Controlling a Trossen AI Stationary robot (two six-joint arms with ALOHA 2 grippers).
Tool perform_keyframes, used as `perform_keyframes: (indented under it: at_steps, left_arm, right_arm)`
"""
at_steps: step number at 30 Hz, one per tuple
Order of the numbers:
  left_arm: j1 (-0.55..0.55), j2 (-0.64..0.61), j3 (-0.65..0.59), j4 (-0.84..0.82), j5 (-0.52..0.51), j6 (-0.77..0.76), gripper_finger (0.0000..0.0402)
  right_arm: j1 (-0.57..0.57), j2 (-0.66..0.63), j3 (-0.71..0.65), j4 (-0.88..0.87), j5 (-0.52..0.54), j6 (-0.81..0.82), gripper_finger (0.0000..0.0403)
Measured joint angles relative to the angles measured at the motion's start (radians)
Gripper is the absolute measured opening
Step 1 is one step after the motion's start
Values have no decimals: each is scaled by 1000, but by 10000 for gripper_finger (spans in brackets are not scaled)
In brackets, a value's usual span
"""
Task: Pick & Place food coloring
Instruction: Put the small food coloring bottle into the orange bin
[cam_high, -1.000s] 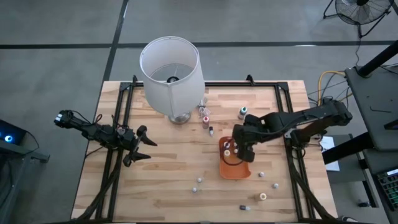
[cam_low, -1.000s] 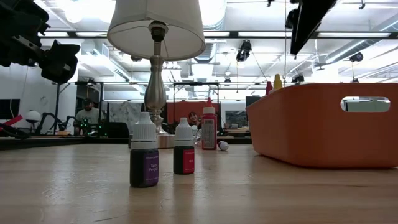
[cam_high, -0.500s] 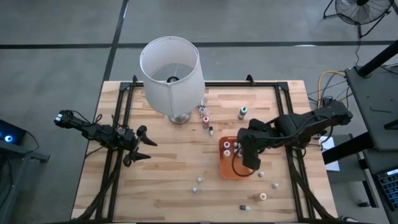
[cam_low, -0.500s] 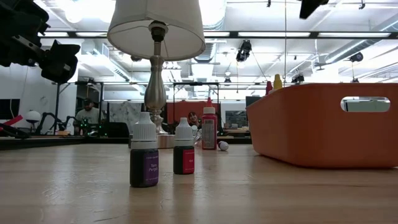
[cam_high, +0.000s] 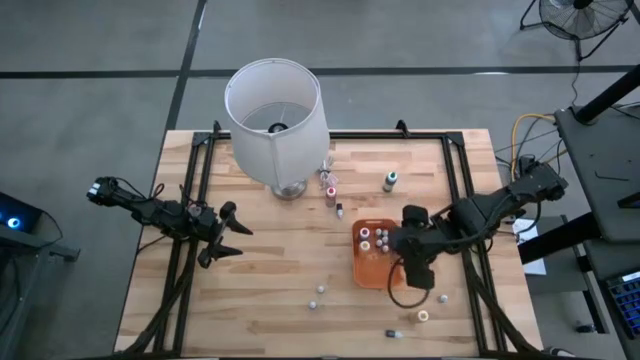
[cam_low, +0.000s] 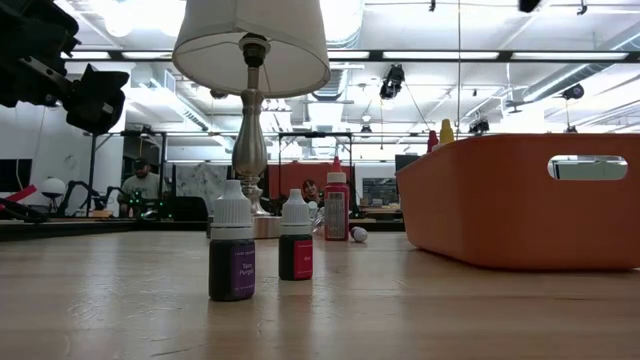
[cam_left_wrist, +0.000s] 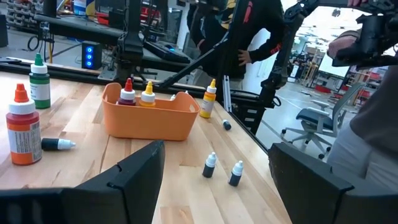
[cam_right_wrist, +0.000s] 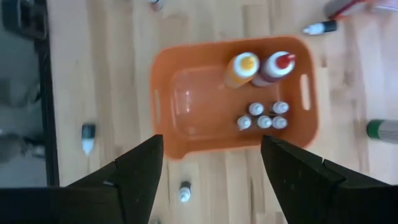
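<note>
Right gripper (cam_high: 418, 275): yours hangs over the orange tray (cam_right_wrist: 186, 106), lower right of the high view, fingers spread, holding nothing.
Left gripper (cam_high: 228, 232): parked at left, spread, empty.
Food coloring (cam_right_wrist: 264, 116): seven bottles in the tray.
Counter (cam_high: 280, 270): more bottles scattered loose.

We observe a pale, smooth wooden desk (cam_high: 280, 250), a glossy orange plastic tray (cam_right_wrist: 186, 106) and a matt white lampshade (cam_high: 275, 105).

Orange tray (cam_left_wrist: 149, 121) holds perhaps seven bottles (cam_left_wrist: 137, 94).
</note>
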Motion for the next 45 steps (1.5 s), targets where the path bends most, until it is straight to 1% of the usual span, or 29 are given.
perform_keyframes:
  at_steps: [6, 9, 12, 18, 25, 32, 45]
  left_arm:
    - [0, 0, 0, 0, 0, 0, 259]
    - [0, 0, 0, 0, 0, 0, 259]
    - [0, 0, 0, 0, 0, 0, 259]
    - [0, 0, 0, 0, 0, 0, 259]
    - [0, 0, 0, 0, 0, 0, 259]
    - [0, 0, 0, 0, 0, 0, 259]
    - [0, 0, 0, 0, 0, 0, 259]
  right_arm:
    - [84, 0, -53, -1, -18, -46, 258]
    - [129, 0, -84, -2, -44, -90, 259]
    - [166, 0, -119, -3, -52, -93, 262]
    - [234, -2, -212, 10, -58, -48, 258]
    - [317, -4, -373, 65, -59, 84, 249]
    - [329, -4, -519, 159, -58, 213, 251]
    - [325, -2, -640, 389, -56, 237, 245]
